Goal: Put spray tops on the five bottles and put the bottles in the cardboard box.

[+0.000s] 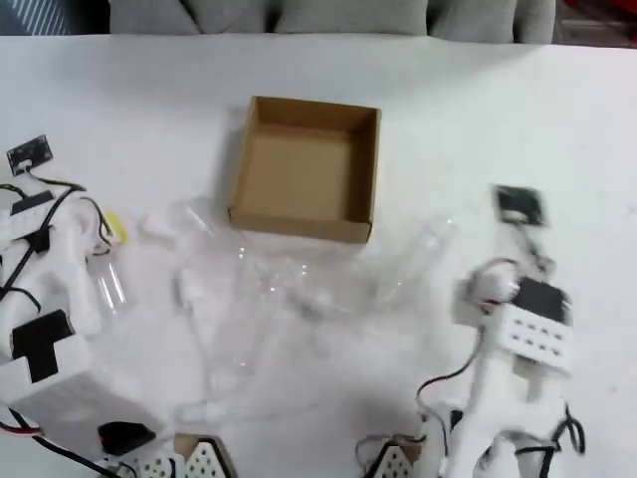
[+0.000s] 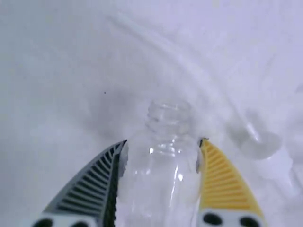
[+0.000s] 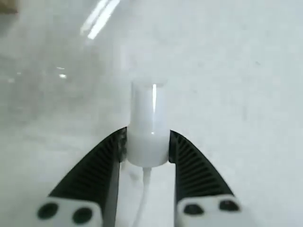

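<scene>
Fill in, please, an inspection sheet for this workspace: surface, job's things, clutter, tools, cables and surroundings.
Surface: white table.
Job's things: box open and empty; clear bottles lying in front of it, number unclear.
Clutter: nothing seen.
Tools: left tool shut on a bottle that has no top; right tool shut on a white spray top.
Cables: black and red wires on the left arm; a black wire near the right arm's base.
Surroundings: grey cushions beyond the table's far edge.
</scene>
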`<action>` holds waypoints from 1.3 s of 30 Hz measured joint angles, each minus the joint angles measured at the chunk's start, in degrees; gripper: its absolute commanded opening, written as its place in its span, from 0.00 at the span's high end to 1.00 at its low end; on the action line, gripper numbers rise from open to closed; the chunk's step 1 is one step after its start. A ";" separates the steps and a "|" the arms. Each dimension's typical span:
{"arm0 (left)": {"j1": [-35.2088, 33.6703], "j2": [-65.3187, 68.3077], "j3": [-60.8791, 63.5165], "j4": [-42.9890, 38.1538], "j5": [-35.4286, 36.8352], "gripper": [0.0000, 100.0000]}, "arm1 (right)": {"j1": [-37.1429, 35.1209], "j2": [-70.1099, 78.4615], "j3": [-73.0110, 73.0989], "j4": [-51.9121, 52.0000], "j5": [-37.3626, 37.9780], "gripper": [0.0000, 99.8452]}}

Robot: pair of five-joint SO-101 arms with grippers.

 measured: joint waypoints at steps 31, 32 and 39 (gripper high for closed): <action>0.00 0.00 0.62 -0.09 0.00 0.91 | 34.46 -0.35 14.95 -25.58 27.52 0.84; 0.00 0.00 0.62 -0.09 0.00 0.91 | 34.99 -0.35 12.92 -22.77 27.25 0.84; 0.00 0.00 0.62 -0.09 0.00 0.91 | 35.52 -0.35 2.90 -6.51 22.68 0.84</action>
